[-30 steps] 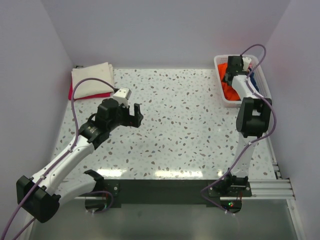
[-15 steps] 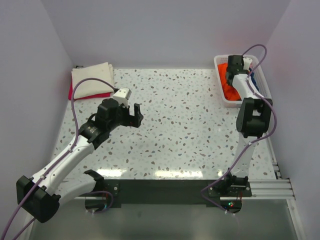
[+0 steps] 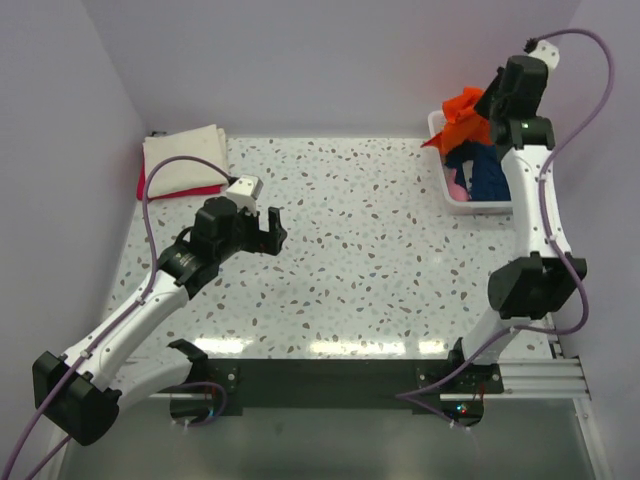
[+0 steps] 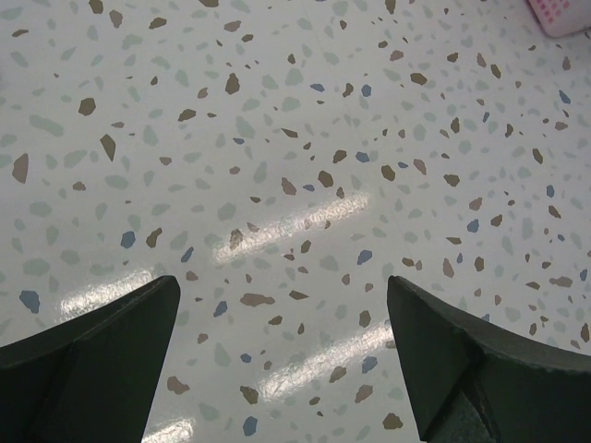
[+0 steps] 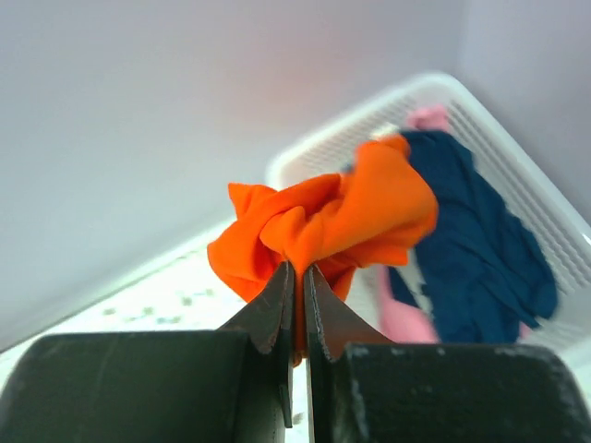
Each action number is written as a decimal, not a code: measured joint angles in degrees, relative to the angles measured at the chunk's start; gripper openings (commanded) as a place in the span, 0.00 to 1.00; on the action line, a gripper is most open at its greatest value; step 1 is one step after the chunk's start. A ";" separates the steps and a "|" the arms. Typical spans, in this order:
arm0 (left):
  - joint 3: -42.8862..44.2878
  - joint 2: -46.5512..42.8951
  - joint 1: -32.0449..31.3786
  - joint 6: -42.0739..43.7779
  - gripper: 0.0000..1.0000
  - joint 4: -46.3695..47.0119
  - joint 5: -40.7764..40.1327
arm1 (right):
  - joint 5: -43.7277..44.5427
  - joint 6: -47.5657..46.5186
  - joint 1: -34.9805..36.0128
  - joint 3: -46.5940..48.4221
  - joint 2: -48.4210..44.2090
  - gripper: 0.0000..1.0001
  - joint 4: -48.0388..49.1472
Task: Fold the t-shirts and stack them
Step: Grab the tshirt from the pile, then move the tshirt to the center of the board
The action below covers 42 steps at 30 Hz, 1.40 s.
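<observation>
My right gripper (image 3: pixel 492 100) is raised above the white basket (image 3: pixel 440 182) at the back right, shut on a bunched orange t-shirt (image 3: pixel 462 118) that hangs from it. The wrist view shows the orange t-shirt (image 5: pixel 323 221) pinched between the closed fingertips of the right gripper (image 5: pixel 298 272). A navy t-shirt (image 3: pixel 487 170) and a pink cloth (image 3: pixel 459 185) lie in the basket. Folded cream t-shirt (image 3: pixel 185 158) rests on a red one (image 3: pixel 195 190) at the back left. My left gripper (image 3: pixel 269 231) hovers open over bare tabletop, and in its wrist view the left gripper (image 4: pixel 282 309) holds nothing.
Purple walls close the table on the left, back and right. The speckled tabletop (image 3: pixel 360 250) stretches between the arms. A corner of the basket (image 4: pixel 560 14) shows at the top right of the left wrist view.
My right gripper has shut on the orange t-shirt inside the basket and lifted it up and back out of the basket. The left arm has stayed still.
</observation>
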 measured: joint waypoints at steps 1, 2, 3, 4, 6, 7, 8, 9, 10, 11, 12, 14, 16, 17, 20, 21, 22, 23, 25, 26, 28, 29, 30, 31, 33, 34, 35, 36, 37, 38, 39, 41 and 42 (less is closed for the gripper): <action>0.00 0.00 0.00 0.00 1.00 0.00 0.00 | -2.05 0.11 0.48 0.70 -1.95 0.00 0.44; 0.00 0.00 0.00 0.00 1.00 0.00 0.00 | -4.00 0.26 1.14 1.25 -3.93 0.00 0.81; 0.00 0.00 0.00 0.00 1.00 -0.02 0.00 | -5.92 0.46 2.10 1.51 -5.95 0.00 1.25; 0.00 0.00 0.02 0.00 1.00 -0.02 0.00 | -7.41 0.61 3.50 1.79 -7.82 0.00 1.42; 0.00 0.00 0.02 0.00 1.00 -0.04 -0.02 | -9.29 0.55 7.30 2.25 -11.17 0.00 1.90; 0.00 0.00 0.02 0.00 1.00 -0.07 -0.02 | -9.73 0.44 9.94 2.32 -12.52 0.00 2.21; 0.00 0.00 0.02 0.00 1.00 -0.09 -0.04 | -10.49 0.35 12.52 2.34 -13.81 0.00 2.36; 0.00 0.00 0.02 0.00 1.00 -0.09 -0.07 | -11.30 0.33 14.86 2.34 -14.86 0.00 2.51; 0.00 0.00 0.02 0.00 1.00 -0.11 -0.07 | -12.31 0.39 16.76 2.34 -15.50 0.00 2.69; 0.00 0.00 0.02 0.00 1.00 -0.11 -0.09 | -13.53 0.59 19.23 2.34 -16.24 0.00 3.06; 0.00 0.00 0.02 -0.02 1.00 -0.13 -0.15 | -14.27 0.66 20.52 2.34 -16.59 0.00 3.41; 0.00 0.00 0.02 -0.02 1.00 -0.26 -0.50 | -15.72 0.94 22.91 2.29 -17.07 0.00 3.91; 0.00 0.00 0.04 -0.02 1.00 -0.44 -0.74 | -16.98 1.42 24.76 1.88 -17.14 0.00 4.33; 0.00 0.00 0.04 -0.02 1.00 -0.50 -0.81 | -17.53 1.77 25.70 1.27 -17.14 0.00 4.66; 0.00 0.00 0.04 -0.02 1.00 -0.79 -1.29 | -18.56 2.36 27.17 -1.44 -17.16 0.00 4.98; 0.00 0.00 0.04 -0.02 1.00 -0.92 -1.49 | -18.51 2.51 27.34 -2.97 -17.35 0.00 5.14; 0.00 0.00 0.07 -0.04 1.00 -0.98 -1.66 | -18.23 2.60 27.36 -4.74 -17.62 0.00 5.07; 0.00 0.00 0.09 -0.07 1.00 -1.01 -1.86 | -17.62 2.62 27.28 -6.80 -17.99 0.00 5.09; 0.00 0.13 0.13 -0.17 1.00 -1.01 -2.05 | -15.80 2.84 26.69 -11.89 -19.45 0.00 4.68; 0.00 0.26 0.13 -0.37 1.00 -1.03 -2.05 | -15.21 3.15 26.08 -14.93 -20.41 0.00 4.50; 0.00 0.76 0.13 -1.03 0.99 -1.03 -2.05 | -15.17 4.07 23.76 -21.22 -22.84 0.01 4.07; 0.00 1.18 0.13 -1.44 0.99 -1.03 -2.03 | -15.34 4.83 21.75 -24.87 -24.15 0.03 3.98; 0.00 1.70 0.13 -1.99 0.98 -1.05 -1.99 | -15.58 5.42 19.47 -28.79 -25.68 0.06 4.31; -0.02 2.36 0.13 -2.80 0.97 -1.09 -1.90 | -15.54 5.99 17.11 -32.41 -26.99 0.06 4.02; -0.87 3.67 0.13 -5.18 0.94 -0.37 -1.33 | -14.78 6.73 13.29 -39.23 -29.07 0.09 3.63; -1.73 4.15 0.13 -6.45 0.93 0.09 -1.05 | -14.47 6.99 12.28 -42.29 -29.92 0.10 3.34; -3.15 4.68 0.13 -8.04 0.92 0.90 -0.59 | -14.38 7.15 12.02 -44.52 -30.53 0.14 3.08; -4.70 5.29 0.11 -9.62 0.90 1.44 -0.20 | -14.47 7.41 12.02 -47.41 -31.34 0.16 3.43; -6.36 6.08 0.07 -11.19 0.89 2.32 0.24 | -14.69 7.67 12.24 -50.01 -32.02 0.18 3.37; -7.82 7.04 -0.09 -12.79 0.88 3.19 0.61 | -14.86 7.78 12.39 -52.43 -32.57 0.20 3.37; -9.14 8.22 -0.28 -14.23 0.86 4.11 0.85 | -14.93 7.96 12.61 -54.66 -32.96 0.24 3.50; -10.21 11.23 -0.90 -16.63 0.84 5.18 1.22 | -14.86 8.52 12.70 -58.40 -33.29 0.40 3.41; -10.19 12.57 -1.25 -17.51 0.83 5.77 1.22 | -14.67 8.52 12.68 -59.93 -33.33 0.43 3.34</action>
